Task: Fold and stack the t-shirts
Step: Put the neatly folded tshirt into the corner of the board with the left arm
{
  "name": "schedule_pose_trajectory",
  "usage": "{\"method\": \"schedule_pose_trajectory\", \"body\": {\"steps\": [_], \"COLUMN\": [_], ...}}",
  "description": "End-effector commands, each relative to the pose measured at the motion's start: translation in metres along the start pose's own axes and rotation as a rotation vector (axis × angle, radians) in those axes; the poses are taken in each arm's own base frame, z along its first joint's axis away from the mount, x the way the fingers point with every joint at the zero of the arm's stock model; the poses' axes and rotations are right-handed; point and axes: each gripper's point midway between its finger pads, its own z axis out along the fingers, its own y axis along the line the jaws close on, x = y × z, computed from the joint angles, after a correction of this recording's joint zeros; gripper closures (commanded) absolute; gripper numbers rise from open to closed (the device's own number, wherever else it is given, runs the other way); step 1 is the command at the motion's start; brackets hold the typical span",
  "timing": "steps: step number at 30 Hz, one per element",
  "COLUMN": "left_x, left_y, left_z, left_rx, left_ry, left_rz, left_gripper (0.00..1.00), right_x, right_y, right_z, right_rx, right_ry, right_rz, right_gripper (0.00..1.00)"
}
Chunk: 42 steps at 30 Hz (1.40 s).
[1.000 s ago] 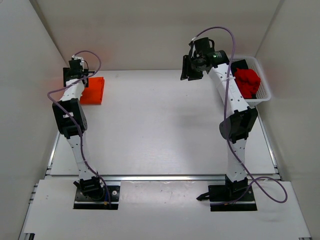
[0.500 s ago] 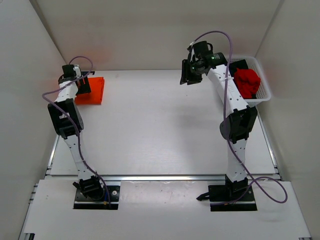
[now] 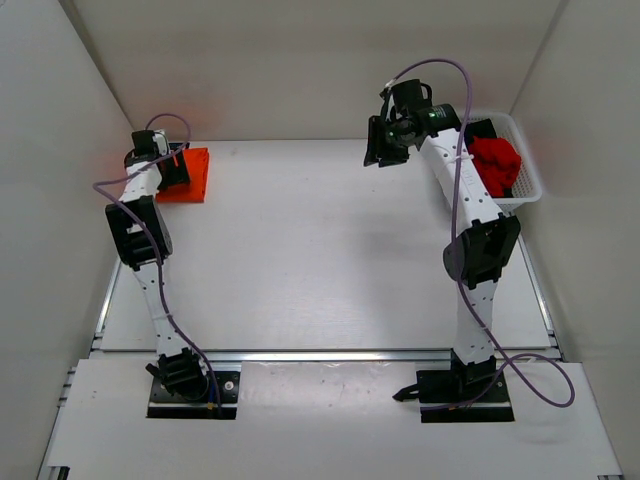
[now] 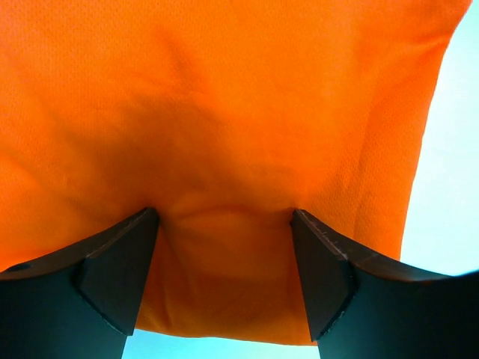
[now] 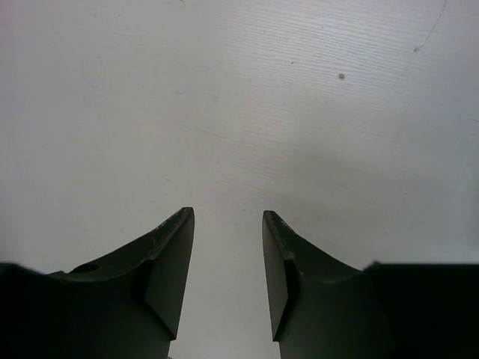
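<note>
The folded orange t-shirt (image 3: 192,178) lies flat at the far left of the table. My left gripper (image 3: 168,166) is down on its left part. In the left wrist view the orange t-shirt (image 4: 224,105) fills most of the frame, and the left gripper (image 4: 224,218) stands open, with both fingertips (image 4: 146,224) pressed onto the cloth and a slight pucker between them. My right gripper (image 3: 383,146) hangs above the far middle of the table; the right gripper (image 5: 228,218) is open, with only bare table between its fingers. The red t-shirt (image 3: 495,163) and black t-shirt (image 3: 478,128) lie crumpled in the basket.
The white mesh basket (image 3: 531,186) stands at the far right against the wall. White walls enclose the table (image 3: 320,260) on the left, back and right. The orange t-shirt lies close to the left wall.
My left gripper has come down from behind the orange t-shirt onto its left part, and the shirt sits slightly farther back. The right gripper has barely shifted.
</note>
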Motion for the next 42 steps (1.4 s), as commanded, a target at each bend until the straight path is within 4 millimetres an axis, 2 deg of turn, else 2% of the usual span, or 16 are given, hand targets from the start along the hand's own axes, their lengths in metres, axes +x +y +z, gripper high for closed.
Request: {"method": "schedule_pose_trajectory", "body": {"steps": [1,6,12,16,20,24,28,29,31,33,34,35,38,39,41,42], "left_x": [-0.011,-0.028,-0.043,-0.059,-0.093,-0.126,-0.153,-0.155,-0.148,-0.136,-0.121,-0.101,-0.047,-0.03,0.012,0.026], "left_y": [-0.009,-0.006,-0.022,-0.028,-0.029,-0.033,-0.043,-0.045,-0.054,-0.076,-0.085,-0.102,-0.147,-0.171,-0.193,-0.212], "left_z": [0.009,0.017,0.021,0.017,-0.008,-0.051,-0.097,-0.105,-0.126,-0.149,-0.16,-0.17,-0.206,-0.215,-0.248,-0.257], "left_rx": [0.037,0.037,0.039,0.026,-0.009,-0.008,-0.012,-0.017,0.009,0.084,0.101,0.142,0.207,0.234,0.283,0.328], "left_ry": [-0.019,-0.07,-0.118,-0.167,-0.249,-0.323,-0.402,-0.412,-0.4,-0.374,-0.346,-0.31,-0.244,-0.224,-0.187,-0.175], "left_rz": [0.005,0.021,0.041,0.063,0.067,0.063,0.068,0.074,0.087,0.112,0.122,0.169,0.312,0.37,0.451,0.496], "left_gripper": [0.17,0.13,0.02,0.02,0.01,0.01,0.01,0.01,0.02,0.01,0.01,0.01,0.02,0.02,0.02,0.01], "right_x": [-0.022,-0.021,-0.019,-0.018,-0.024,-0.033,-0.037,-0.036,-0.031,-0.012,-0.011,0.002,0.026,0.037,0.042,0.048], "right_y": [0.013,0.01,0.009,0.012,0.011,0.011,0.002,-0.012,-0.022,-0.046,-0.062,-0.072,-0.125,-0.138,-0.163,-0.167], "right_z": [-0.011,0.0,0.004,-0.003,-0.019,-0.047,-0.079,-0.087,-0.117,-0.128,-0.148,-0.146,-0.182,-0.181,-0.197,-0.191], "right_rx": [-0.022,-0.025,-0.018,-0.023,0.008,0.051,0.112,0.171,0.215,0.279,0.311,0.319,0.413,0.432,0.432,0.428], "right_ry": [-0.083,-0.066,-0.055,-0.055,-0.089,-0.152,-0.2,-0.211,-0.239,-0.198,-0.227,-0.186,-0.203,-0.186,-0.232,-0.209], "right_rz": [-0.031,-0.024,-0.018,-0.035,-0.05,-0.061,-0.047,-0.036,-0.011,0.034,0.064,0.096,0.21,0.229,0.317,0.351], "right_gripper": [0.61,0.61,0.62,0.61,0.61,0.57,0.32,0.27,0.2,0.13,0.07,0.04,0.01,0.01,0.01,0.01]}}
